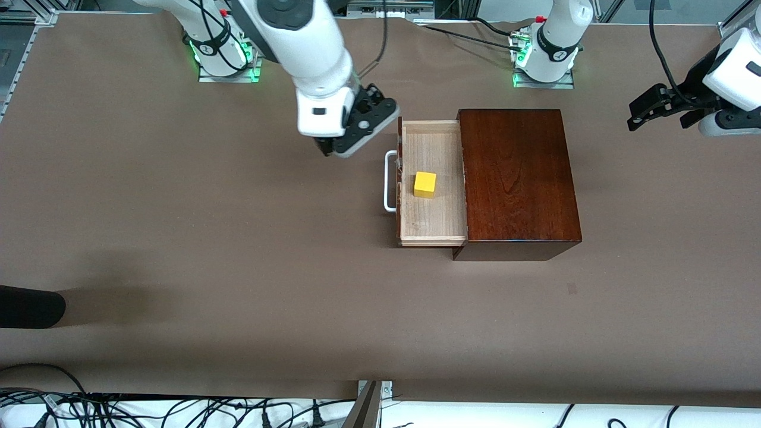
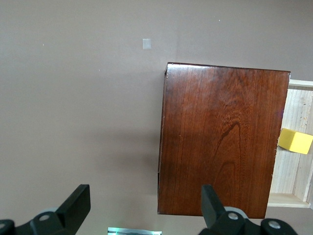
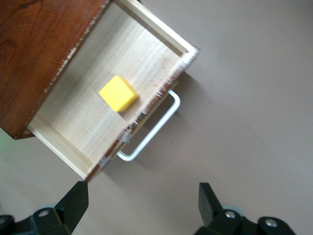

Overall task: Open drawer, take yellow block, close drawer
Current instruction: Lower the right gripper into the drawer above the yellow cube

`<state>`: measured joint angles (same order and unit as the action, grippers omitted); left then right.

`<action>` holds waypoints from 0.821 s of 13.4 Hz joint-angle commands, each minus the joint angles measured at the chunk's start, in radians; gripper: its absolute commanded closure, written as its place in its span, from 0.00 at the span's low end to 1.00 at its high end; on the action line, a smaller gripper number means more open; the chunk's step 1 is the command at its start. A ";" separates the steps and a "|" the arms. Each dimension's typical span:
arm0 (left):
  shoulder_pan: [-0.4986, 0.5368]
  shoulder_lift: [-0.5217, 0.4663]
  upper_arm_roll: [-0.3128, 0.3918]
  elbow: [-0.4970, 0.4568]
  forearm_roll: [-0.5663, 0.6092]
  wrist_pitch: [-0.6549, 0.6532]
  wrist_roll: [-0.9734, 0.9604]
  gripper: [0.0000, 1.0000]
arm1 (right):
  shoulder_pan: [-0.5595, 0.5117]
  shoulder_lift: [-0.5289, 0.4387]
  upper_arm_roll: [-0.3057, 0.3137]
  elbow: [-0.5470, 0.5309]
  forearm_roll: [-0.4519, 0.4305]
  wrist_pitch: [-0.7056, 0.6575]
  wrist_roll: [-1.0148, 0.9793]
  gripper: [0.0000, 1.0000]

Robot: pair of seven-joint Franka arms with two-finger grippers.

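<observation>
The drawer [image 1: 431,223] stands pulled out of the dark mahogany box [image 1: 517,178], toward the right arm's end of the table. The yellow block [image 1: 424,183] lies on its pale wood floor, close to the white bar handle [image 1: 389,181]. My right gripper [image 1: 333,148] hangs open and empty over the table beside the handle. In the right wrist view the block [image 3: 118,93], drawer [image 3: 68,132] and handle [image 3: 151,132] lie ahead of the right gripper [image 3: 142,203]. My left gripper [image 1: 657,122] waits open at the left arm's end; its wrist view shows the left gripper [image 2: 145,198], box [image 2: 220,137] and block [image 2: 295,141].
Both arm bases [image 1: 226,56] [image 1: 544,59] stand along the table's back edge. A dark rounded object [image 1: 30,306] juts in at the right arm's end, nearer the front camera. Cables [image 1: 148,410] run below the table's front edge.
</observation>
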<state>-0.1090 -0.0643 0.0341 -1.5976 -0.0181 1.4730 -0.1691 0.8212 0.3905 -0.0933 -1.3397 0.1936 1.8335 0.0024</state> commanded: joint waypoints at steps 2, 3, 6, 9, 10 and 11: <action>0.012 -0.022 0.000 -0.018 0.021 0.019 0.025 0.00 | 0.048 0.073 -0.005 0.045 0.007 0.085 -0.018 0.00; 0.031 -0.020 -0.002 -0.016 0.027 0.033 0.026 0.00 | 0.067 0.088 -0.006 0.045 0.007 0.111 -0.025 0.00; 0.037 -0.020 -0.002 -0.019 0.020 0.015 0.028 0.00 | 0.108 0.175 -0.006 0.100 -0.002 0.171 -0.030 0.00; 0.083 0.026 0.006 0.030 0.012 0.018 0.083 0.00 | 0.127 0.255 -0.006 0.178 -0.040 0.164 -0.036 0.00; 0.084 0.034 0.007 0.031 0.010 0.020 0.083 0.00 | 0.128 0.264 -0.006 0.177 -0.045 0.165 -0.051 0.00; 0.094 0.040 0.006 0.033 0.009 0.027 0.083 0.00 | 0.131 0.269 -0.006 0.179 -0.060 0.162 -0.064 0.00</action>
<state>-0.0297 -0.0519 0.0439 -1.5962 -0.0105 1.4949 -0.1138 0.9451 0.6269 -0.0920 -1.2118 0.1580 2.0077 -0.0311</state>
